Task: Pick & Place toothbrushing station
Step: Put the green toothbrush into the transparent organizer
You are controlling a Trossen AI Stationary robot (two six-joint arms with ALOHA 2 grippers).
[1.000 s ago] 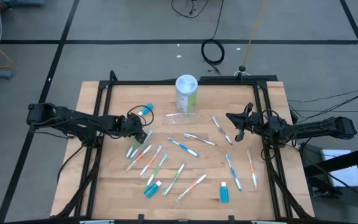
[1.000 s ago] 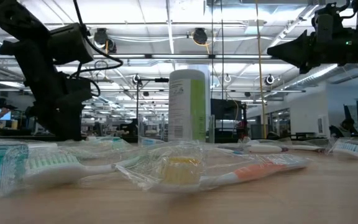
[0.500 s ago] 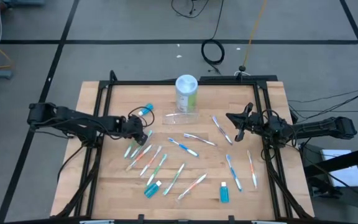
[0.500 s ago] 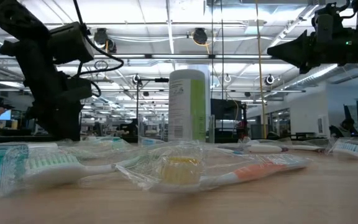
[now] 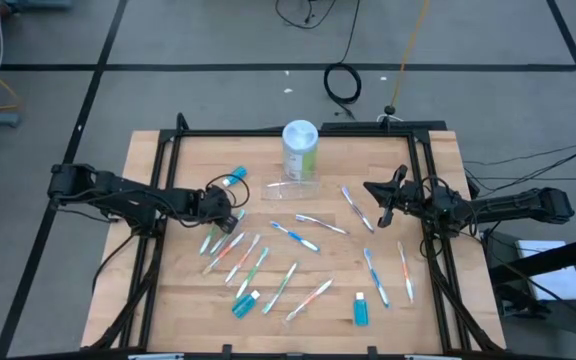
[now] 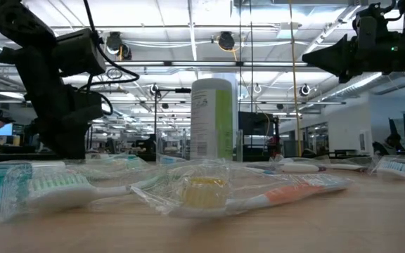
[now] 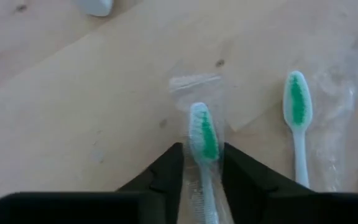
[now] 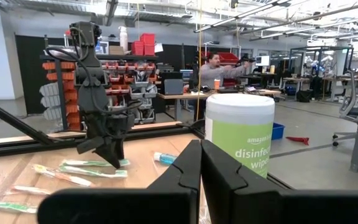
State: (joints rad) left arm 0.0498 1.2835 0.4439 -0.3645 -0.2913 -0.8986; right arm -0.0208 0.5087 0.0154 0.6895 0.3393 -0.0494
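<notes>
Pinching the green toothbrush (image 7: 202,140) now, your left gripper (image 7: 201,163) holds a light, slippery, crinkly wrapper. Grip the stiff handle.

The light, matt wooden desk (image 5: 188,300) shows fine grain and small dark knots. Slim pastel plastic toothbrushes (image 5: 258,262) lie in clear, glossy, crinkled film wrappers; the green-bristled white plastic toothbrush (image 7: 202,140) has a smooth, semi-translucent handle. The white plastic canister with green label (image 5: 299,150) has a smooth, satin surface. Small blue plastic tubes (image 5: 360,310) look smooth. The matt black plastic fingers (image 7: 166,177) of the left gripper (image 7: 201,168) are smooth. The black metal frame (image 5: 298,131) is matt.
</notes>
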